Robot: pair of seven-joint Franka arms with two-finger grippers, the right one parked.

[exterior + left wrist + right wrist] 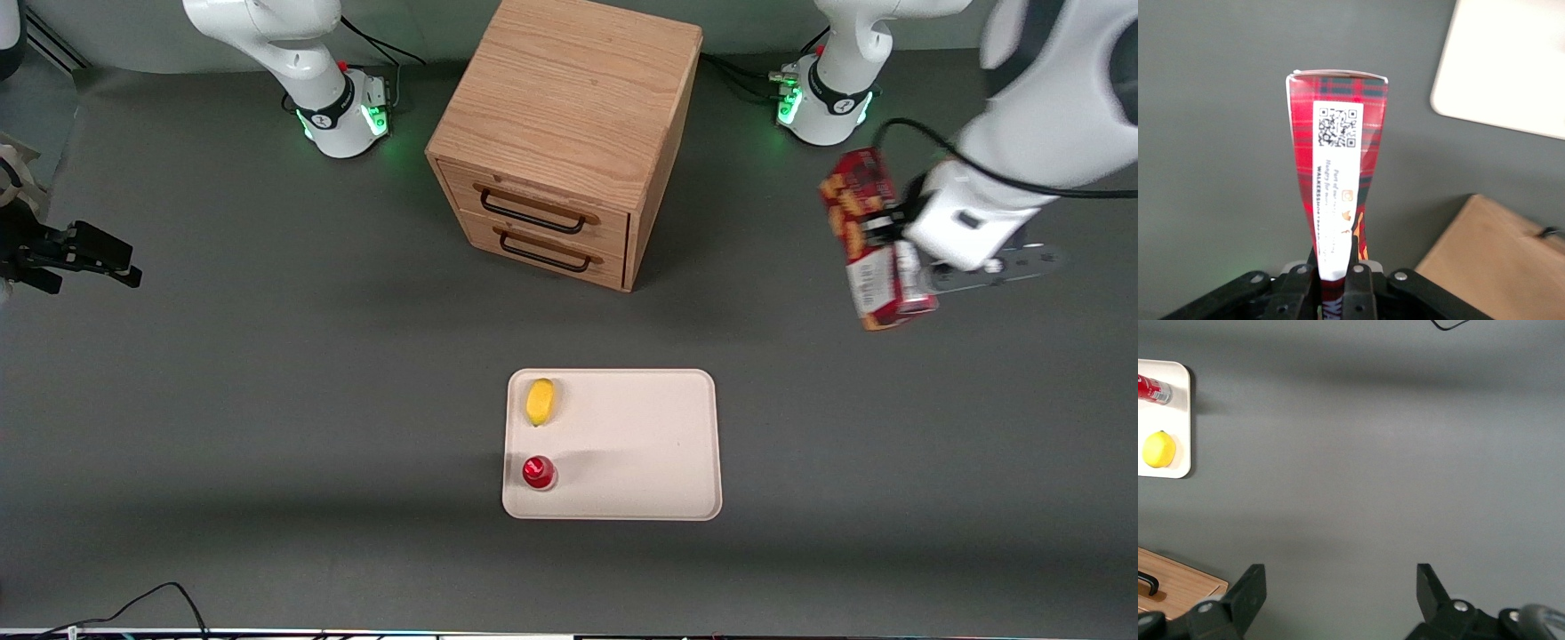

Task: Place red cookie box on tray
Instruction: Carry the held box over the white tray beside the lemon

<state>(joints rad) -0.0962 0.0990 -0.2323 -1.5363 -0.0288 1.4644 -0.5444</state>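
While my gripper [889, 253] fingers are clamping the red cookie box [867, 236], I am carrying it toward the tray [640, 444] at seven o'clock.

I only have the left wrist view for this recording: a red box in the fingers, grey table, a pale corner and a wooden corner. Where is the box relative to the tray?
Observer: The gripper holds the red cookie box in the air toward the working arm's end of the table, well off the tray.
Operator: Is the tray free?
Observer: Not fully. A lemon and a small red can sit along the tray's edge nearest the parked arm; the rest is bare.
Operator: And the wooden corner?
Observer: It belongs to a two-drawer wooden cabinet, both drawers shut, standing farther from the front camera than the tray.
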